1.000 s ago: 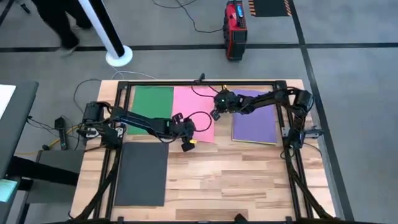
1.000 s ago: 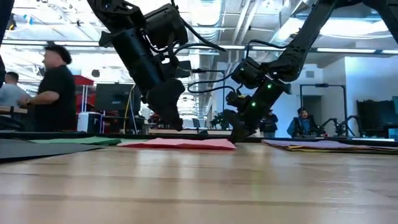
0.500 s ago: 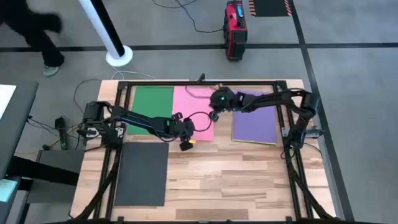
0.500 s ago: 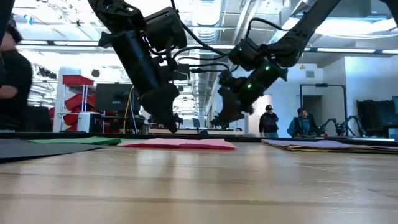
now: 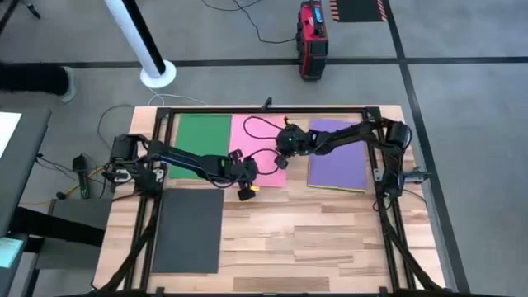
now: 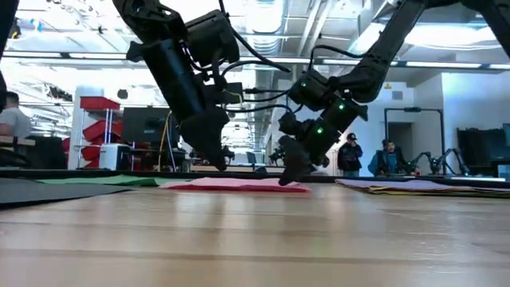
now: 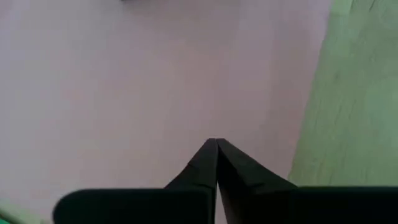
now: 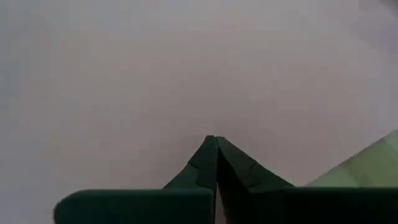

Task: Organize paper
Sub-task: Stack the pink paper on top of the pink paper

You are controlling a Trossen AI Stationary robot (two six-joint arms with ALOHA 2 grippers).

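Several sheets of paper lie flat on the wooden table. Green, pink and purple sit side by side along the far edge, with a yellow edge showing under the purple. A dark grey sheet lies at the near left. My right gripper is shut and points down onto the pink sheet near its right edge. My left gripper is shut and hangs a little above the pink sheet's near edge. Pink and green show below it. My right gripper sets its shut fingertips on the pink sheet's top face, close to the right edge and about halfway along it. The fingers come from above, slanting down from the table's right. The sheet lies flat on the table.
A black frame runs around the table's edges. Bare wood fills the near right part of the table. Cables trail over the pink sheet's far end. People stand in the room behind the table.
My right gripper has risen off the pink sheet's right edge and swung toward the near edge. It has then come down again onto the sheet, slightly farther to the left. It has stayed shut, and the pink sheet has shifted slightly to the right; the other sheets have kept their places.
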